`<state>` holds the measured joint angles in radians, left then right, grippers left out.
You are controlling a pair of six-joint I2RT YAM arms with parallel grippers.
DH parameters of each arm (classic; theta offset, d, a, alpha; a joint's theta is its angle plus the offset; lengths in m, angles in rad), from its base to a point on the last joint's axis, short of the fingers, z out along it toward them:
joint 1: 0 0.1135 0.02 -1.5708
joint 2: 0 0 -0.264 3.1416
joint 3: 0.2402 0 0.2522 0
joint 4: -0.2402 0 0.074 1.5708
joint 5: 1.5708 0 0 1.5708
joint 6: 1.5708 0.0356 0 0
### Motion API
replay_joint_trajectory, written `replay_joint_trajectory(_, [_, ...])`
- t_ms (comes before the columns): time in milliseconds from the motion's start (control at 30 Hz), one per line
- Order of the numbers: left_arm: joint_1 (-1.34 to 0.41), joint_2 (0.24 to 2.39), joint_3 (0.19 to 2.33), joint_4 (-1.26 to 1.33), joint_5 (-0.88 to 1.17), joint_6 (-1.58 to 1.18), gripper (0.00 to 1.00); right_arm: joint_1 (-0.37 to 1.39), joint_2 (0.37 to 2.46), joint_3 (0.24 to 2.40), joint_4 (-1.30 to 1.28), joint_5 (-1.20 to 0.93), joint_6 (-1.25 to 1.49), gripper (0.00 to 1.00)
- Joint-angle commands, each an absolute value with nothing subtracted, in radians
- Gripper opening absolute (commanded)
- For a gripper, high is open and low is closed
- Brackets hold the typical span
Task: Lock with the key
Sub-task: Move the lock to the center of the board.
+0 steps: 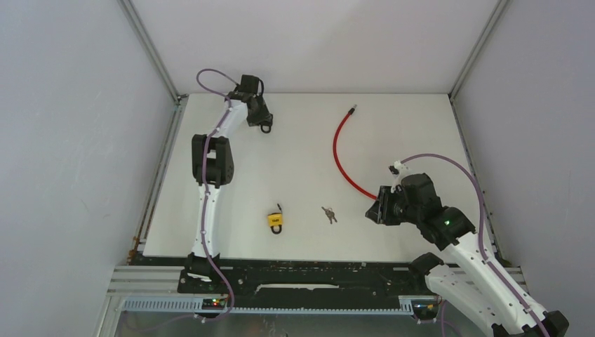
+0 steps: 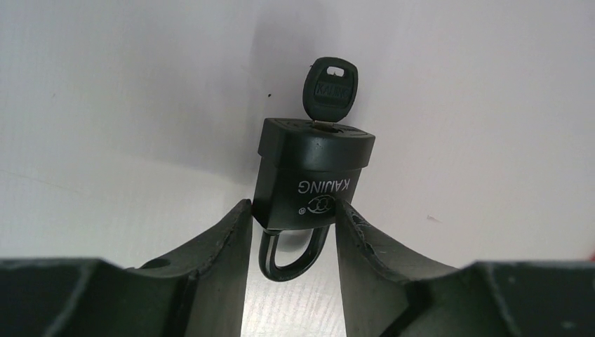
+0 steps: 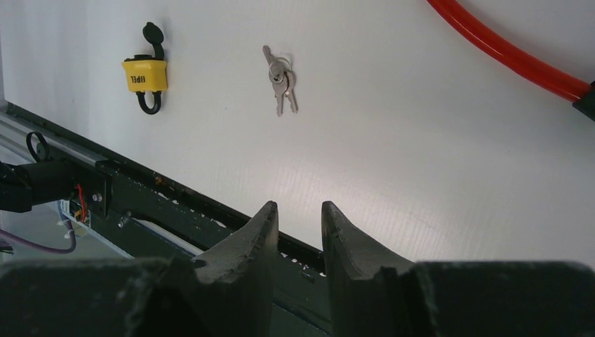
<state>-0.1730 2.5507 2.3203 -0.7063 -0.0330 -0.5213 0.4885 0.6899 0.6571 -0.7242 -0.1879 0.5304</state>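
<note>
A black padlock [image 2: 312, 175] marked KAIJING has a black-headed key [image 2: 330, 88] standing in its keyhole. My left gripper [image 2: 291, 207] is shut on the shackle end of the lock's body, and the closed shackle [image 2: 284, 263] hangs between the fingers. In the top view this gripper [image 1: 266, 124] is at the far left of the table [image 1: 295, 161], near the back wall. My right gripper [image 1: 372, 210] is at the near right, raised over the table. Its fingers [image 3: 266, 217] stand a narrow gap apart with nothing between them.
A yellow padlock [image 1: 275, 220] [image 3: 144, 75] with its black keyhole cap flipped open lies near the front edge. A small bunch of silver keys [image 1: 328, 214] [image 3: 281, 74] lies to its right. A red cable [image 1: 339, 147] [image 3: 512, 56] curves across the right half, ending by my right gripper.
</note>
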Motion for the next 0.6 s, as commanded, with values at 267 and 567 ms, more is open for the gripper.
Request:
replay_joint_trajectory(267, [-0.196, 2.438, 2.182, -0.726, -0.017, -0.469, 0.15, 0.483, 0.680, 0.644, -0.690, -0.207, 0.529, 0.32])
replay_joint_trajectory(567, [-0.238, 2.270, 1.884, -0.637, -0.013, -0.445, 0.09, 0.485, 0.703, 0.638, -0.673, -0.223, 0.527, 0.32])
